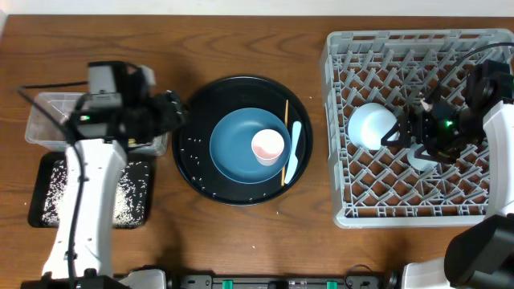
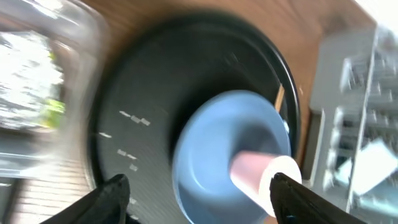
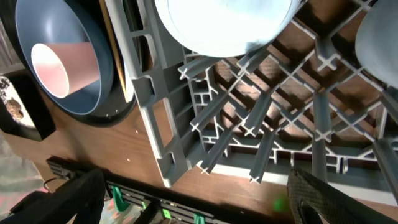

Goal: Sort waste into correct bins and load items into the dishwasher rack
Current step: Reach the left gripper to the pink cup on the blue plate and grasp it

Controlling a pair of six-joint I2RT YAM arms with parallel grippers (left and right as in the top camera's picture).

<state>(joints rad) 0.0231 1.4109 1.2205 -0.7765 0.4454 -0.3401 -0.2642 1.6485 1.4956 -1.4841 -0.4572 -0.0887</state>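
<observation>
We see the large round black tray [image 1: 241, 92] at the middle of the table [image 1: 241, 44]. On it sits the dark-blue plate [image 1: 233, 148], with the pink cup [image 1: 267, 146] upright on the plate toward its 3 o'clock side. Just past the plate's 3 o'clock edge lie the wooden chopstick [image 1: 284, 140] and, outside it, the light-blue spoon [image 1: 295, 151], both on the round tray. Loose rice grains [image 1: 191, 148] speckle that tray around 8 to 9 o'clock.

The left jaws hover at the round tray's 9 o'clock rim, spread wide and empty. In the blurred left wrist view their fingers [image 2: 112, 196] frame plate and cup. Further toward 9 o'clock, the clear tub [image 1: 44, 120] holds crumpled foil [image 2: 28, 81]. At the tub's 6 o'clock lies the shallow black tray [image 1: 42, 164], dusted with rice.

The grey rack [image 1: 345, 80] fills the table's 3 o'clock side. Inside, the pale-blue bowl [image 1: 369, 126] sits toward the rack's 9 o'clock, with the light-blue cup [image 1: 422, 156] at the bowl's 4 o'clock. The right jaws hang over the rack between them, wide and holding nothing.
</observation>
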